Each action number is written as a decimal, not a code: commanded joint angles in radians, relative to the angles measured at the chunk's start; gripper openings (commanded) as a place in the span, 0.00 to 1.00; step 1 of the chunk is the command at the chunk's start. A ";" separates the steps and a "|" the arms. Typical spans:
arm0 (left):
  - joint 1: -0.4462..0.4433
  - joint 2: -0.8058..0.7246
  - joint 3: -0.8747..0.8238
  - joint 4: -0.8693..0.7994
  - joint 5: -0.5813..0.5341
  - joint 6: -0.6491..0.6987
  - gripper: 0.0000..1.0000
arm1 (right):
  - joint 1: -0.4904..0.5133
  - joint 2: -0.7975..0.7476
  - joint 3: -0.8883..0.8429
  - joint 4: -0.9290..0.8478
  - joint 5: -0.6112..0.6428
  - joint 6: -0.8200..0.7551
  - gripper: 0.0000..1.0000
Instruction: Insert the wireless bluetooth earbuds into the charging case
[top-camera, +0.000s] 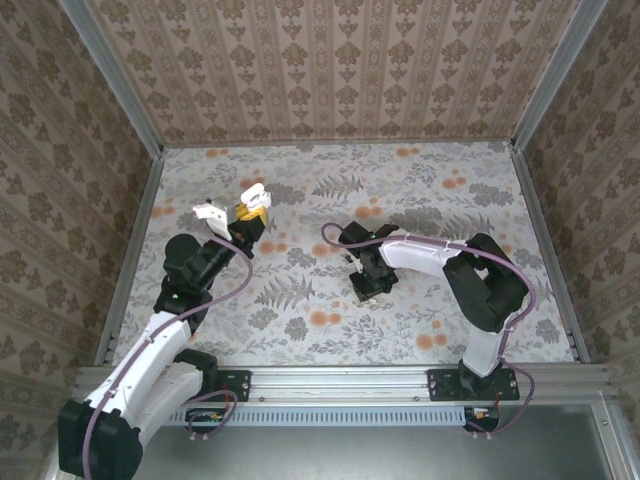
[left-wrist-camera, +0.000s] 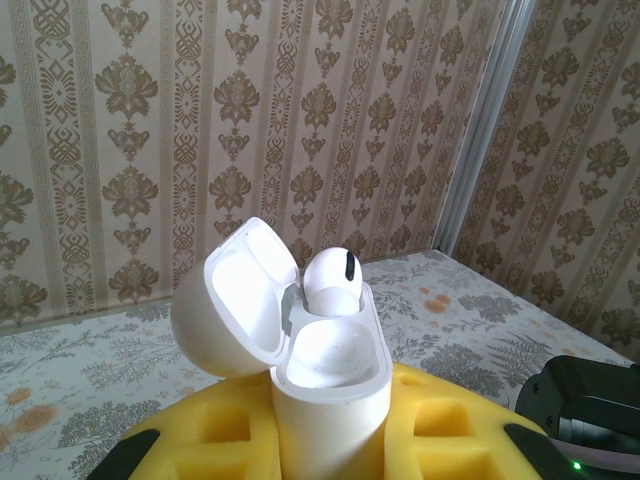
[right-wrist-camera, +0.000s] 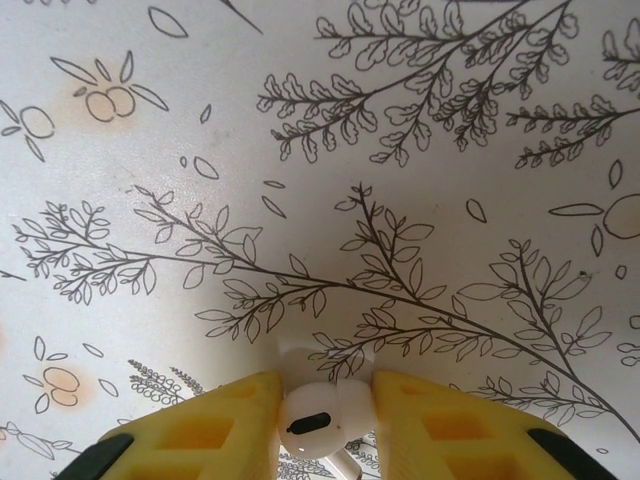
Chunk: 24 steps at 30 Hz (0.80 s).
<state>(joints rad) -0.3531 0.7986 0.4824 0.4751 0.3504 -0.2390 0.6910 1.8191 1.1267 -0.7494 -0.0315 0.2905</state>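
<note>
Earbuds first: how many do you count, and where?
— Two, both white. One sits in the far socket of the charging case, just past the left gripper's fingertips. The second earbud is between the right gripper's yellow pads, with the printed table behind it. I cannot tell whether it rests on the table or is lifted.
— And the fingers?
— The left pair is pressed onto the case body from both sides, holding it upright. Its lid is swung back on the left and the near socket is bare. The right pair is closing on the second earbud, one pad on each side.
— One case only?
— One.
— What room is there around them?
— Ahead of the right fingers there is only bare printed surface. From above, the right gripper stands mid-table, well apart from the walls on three sides and from the metal rails. The left gripper is raised left of centre, with the back wall and a metal corner post beyond its fingertips and well apart from them.
</note>
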 joint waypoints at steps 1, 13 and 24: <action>-0.006 -0.006 0.032 0.020 -0.002 0.014 0.17 | 0.007 0.030 0.004 0.000 0.018 0.016 0.30; -0.020 0.047 0.052 0.039 0.030 0.010 0.17 | -0.017 -0.242 -0.052 0.077 0.064 0.162 0.26; -0.174 0.254 0.128 0.154 0.062 0.024 0.17 | -0.057 -0.668 -0.105 0.245 0.123 0.329 0.26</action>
<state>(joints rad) -0.4965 1.0248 0.5671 0.5407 0.3801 -0.2348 0.6388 1.2053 1.0397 -0.5655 0.0402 0.5491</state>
